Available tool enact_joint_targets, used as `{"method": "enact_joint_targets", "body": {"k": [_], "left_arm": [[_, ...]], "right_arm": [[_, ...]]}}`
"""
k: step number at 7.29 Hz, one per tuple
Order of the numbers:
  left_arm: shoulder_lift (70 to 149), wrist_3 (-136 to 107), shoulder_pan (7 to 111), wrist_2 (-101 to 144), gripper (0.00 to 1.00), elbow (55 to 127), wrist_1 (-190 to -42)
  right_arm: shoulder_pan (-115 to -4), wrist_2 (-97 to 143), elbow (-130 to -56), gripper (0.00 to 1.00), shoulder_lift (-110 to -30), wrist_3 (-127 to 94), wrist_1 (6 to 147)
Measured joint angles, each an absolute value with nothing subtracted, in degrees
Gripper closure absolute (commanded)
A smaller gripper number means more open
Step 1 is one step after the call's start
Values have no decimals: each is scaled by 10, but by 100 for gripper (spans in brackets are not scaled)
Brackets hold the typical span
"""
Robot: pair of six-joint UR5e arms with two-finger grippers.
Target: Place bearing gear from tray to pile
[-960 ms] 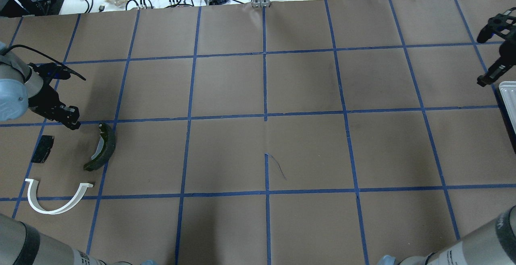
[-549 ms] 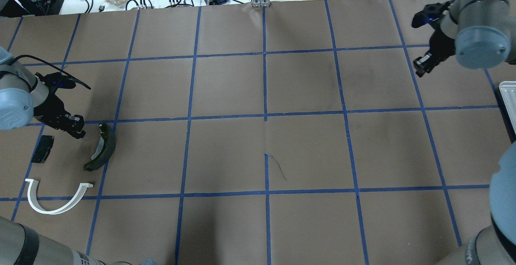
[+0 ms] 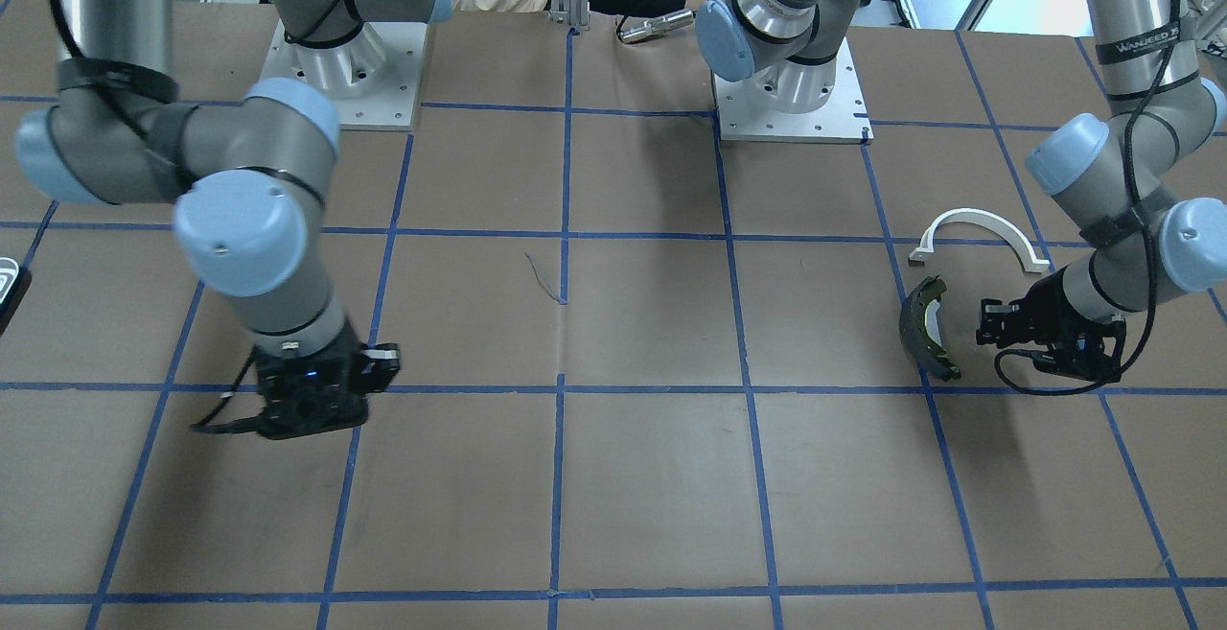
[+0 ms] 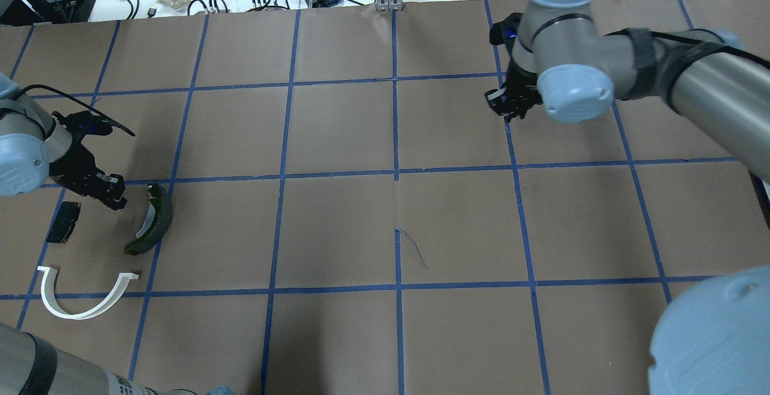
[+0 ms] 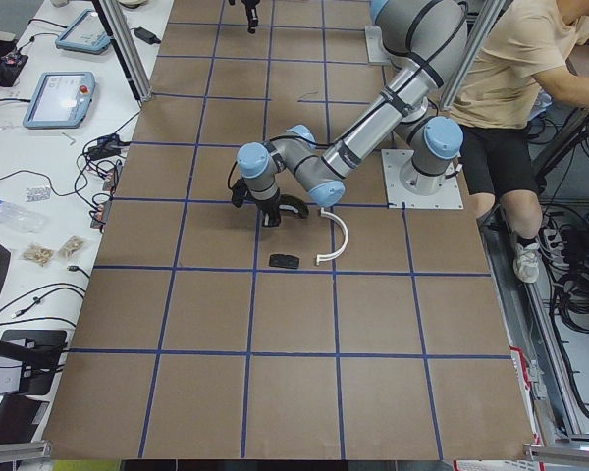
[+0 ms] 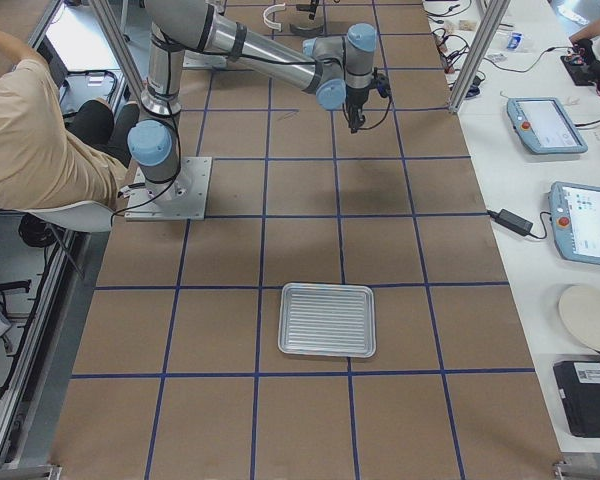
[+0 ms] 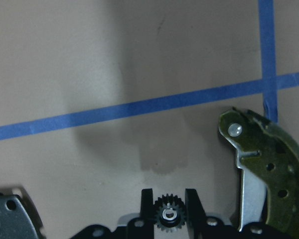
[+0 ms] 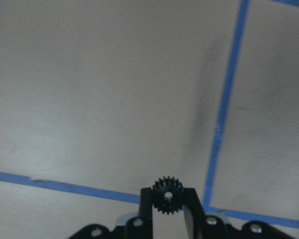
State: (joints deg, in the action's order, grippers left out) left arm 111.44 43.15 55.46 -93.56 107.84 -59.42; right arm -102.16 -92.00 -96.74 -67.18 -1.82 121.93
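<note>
Brown gridded bench (image 4: 337, 124). Left gripper (image 4: 116, 202) clamps a bearing gear (image 7: 169, 215) just beside the brake shoe (image 7: 269, 169); right gripper (image 4: 510, 113) clamps a second gear (image 8: 167, 195), apparently aloft. Risk: dropped from height, either gear rolls away.

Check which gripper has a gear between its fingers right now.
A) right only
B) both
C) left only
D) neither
B: the left wrist view shows a small black gear pinched between the fingers of the left gripper, and the right wrist view shows a second gear held the same way in the right gripper.
</note>
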Motion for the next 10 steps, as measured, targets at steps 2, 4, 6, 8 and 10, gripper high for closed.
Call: {"method": "enact_joint_targets", "body": {"k": [2, 4, 6, 8, 10], "left_arm": [[1113, 431, 551, -936, 0, 1076, -599], [1101, 428, 559, -935, 0, 1061, -606], [1085, 412, 588, -933, 0, 1015, -662], [1070, 360, 643, -926, 0, 954, -751], [1055, 296, 712, -907, 0, 935, -784]], "right_arm": [[-1117, -909, -967, 85, -645, -128, 1227], [-1163, -892, -968, 27, -619, -192, 1244], [-1179, -885, -967, 0, -608, -226, 1256], [-1160, -887, -950, 0, -613, -246, 1264], [-1093, -891, -894, 0, -627, -214, 1210]]}}
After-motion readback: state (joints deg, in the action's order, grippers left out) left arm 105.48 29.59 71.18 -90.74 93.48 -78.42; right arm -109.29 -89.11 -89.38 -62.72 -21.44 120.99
